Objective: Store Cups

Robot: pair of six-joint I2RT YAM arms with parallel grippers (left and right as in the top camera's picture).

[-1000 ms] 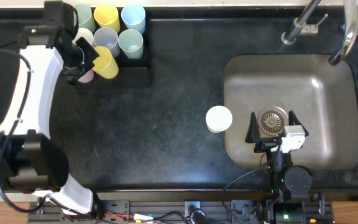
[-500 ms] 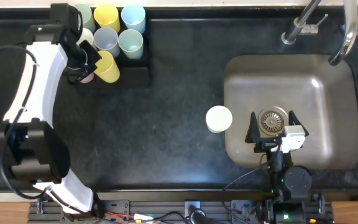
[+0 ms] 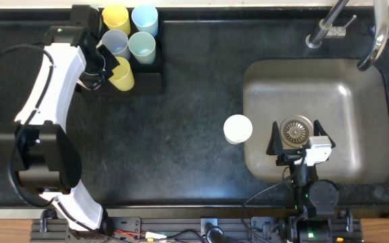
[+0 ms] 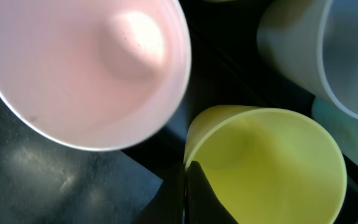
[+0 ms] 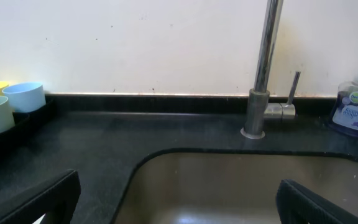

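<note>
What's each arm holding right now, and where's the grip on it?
Left gripper holds the yellow cup by its rim, one jaw inside the cup wall. Right gripper is open over the sink, holding nothing.

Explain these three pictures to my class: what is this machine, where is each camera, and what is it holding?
It is two robot arms at a kitchen counter. One picture looks down from above; each of the others comes from a camera on one arm's wrist. A black tray at the back holds cups. The left fingers grip a tilted yellow cup at the tray, beside a pink cup. The right fingers hang open over the sink. A white cup sits on the counter beside the sink.
</note>
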